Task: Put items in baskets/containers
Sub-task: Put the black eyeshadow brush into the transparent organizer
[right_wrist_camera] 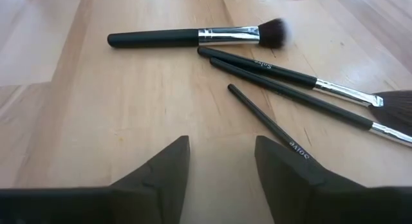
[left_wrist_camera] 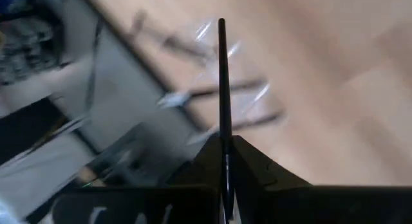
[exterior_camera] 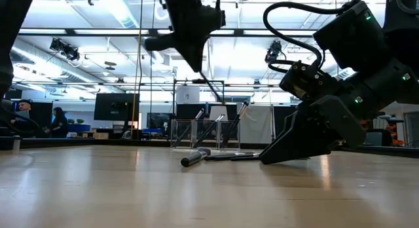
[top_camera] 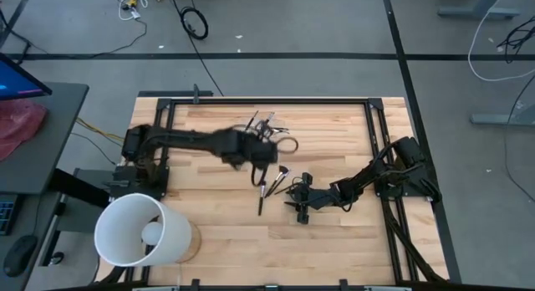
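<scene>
A: Starting at the left, what stands there?

B: A large white bucket (top_camera: 140,230) at the table's (top_camera: 334,232) near-left corner, well apart from the work.

A: And the left arm?

B: It reaches across toward the middle. The left gripper (top_camera: 259,154) hangs above the wood, its fingers pressed together on a thin dark brush (left_wrist_camera: 223,89). In the low view that brush (exterior_camera: 211,85) slants down from the gripper (exterior_camera: 194,57), over the far middle of the table.

A: Where is the clear holder?

B: Near the far edge, about centre: the clear holder (exterior_camera: 196,133) shows in the low view as a see-through box with several brushes leaning in it. From above, those brushes (top_camera: 266,122) fan out at that spot.

A: What lies loose?

B: A small cluster of brushes (top_camera: 272,184) flat on the wood, just on the near side of the left gripper. The right wrist view shows a thick brush with a silver ferrule (right_wrist_camera: 193,36) and three slimmer ones beside it.

A: The right arm?

B: The right gripper (top_camera: 301,206) rests low on the table beside that cluster, its fingers (right_wrist_camera: 161,172) spread, holding nothing.
</scene>
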Available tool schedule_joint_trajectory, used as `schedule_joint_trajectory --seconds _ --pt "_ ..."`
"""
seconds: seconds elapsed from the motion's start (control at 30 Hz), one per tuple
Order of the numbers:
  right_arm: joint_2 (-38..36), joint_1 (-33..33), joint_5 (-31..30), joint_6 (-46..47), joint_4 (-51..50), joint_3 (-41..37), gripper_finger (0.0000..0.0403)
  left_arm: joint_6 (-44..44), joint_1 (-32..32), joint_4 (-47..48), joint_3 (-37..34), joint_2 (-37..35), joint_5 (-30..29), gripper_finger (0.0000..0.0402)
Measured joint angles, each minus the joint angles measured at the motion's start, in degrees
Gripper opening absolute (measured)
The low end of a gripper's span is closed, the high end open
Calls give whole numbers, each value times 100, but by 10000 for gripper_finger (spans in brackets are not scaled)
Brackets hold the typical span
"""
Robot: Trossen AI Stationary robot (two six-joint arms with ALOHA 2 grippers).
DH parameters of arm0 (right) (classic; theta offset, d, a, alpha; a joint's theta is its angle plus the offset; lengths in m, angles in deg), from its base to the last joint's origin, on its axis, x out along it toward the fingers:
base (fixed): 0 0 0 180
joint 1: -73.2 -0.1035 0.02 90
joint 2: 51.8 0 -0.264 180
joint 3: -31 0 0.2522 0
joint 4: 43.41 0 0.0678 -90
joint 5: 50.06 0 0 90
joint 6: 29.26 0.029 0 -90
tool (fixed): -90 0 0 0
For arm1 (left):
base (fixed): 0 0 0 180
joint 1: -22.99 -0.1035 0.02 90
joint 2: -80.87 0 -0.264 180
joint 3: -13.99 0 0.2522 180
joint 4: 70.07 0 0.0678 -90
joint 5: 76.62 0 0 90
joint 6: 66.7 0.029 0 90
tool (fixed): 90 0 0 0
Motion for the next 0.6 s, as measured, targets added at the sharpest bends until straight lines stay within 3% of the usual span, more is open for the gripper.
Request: schedule_joint_trajectory --seconds 0.23,0.43,0.6 --pt "0 0 37 26 0 0 174 2061 -928 -104 -181 9 -1317 21" --pt "2 0 46 22 -2 0 168 2410 -1483 -169 -500 11 -1361 17" --pt "2 0 52 22 -2 0 166 2607 -1540 -251 -722 11 -960 19"
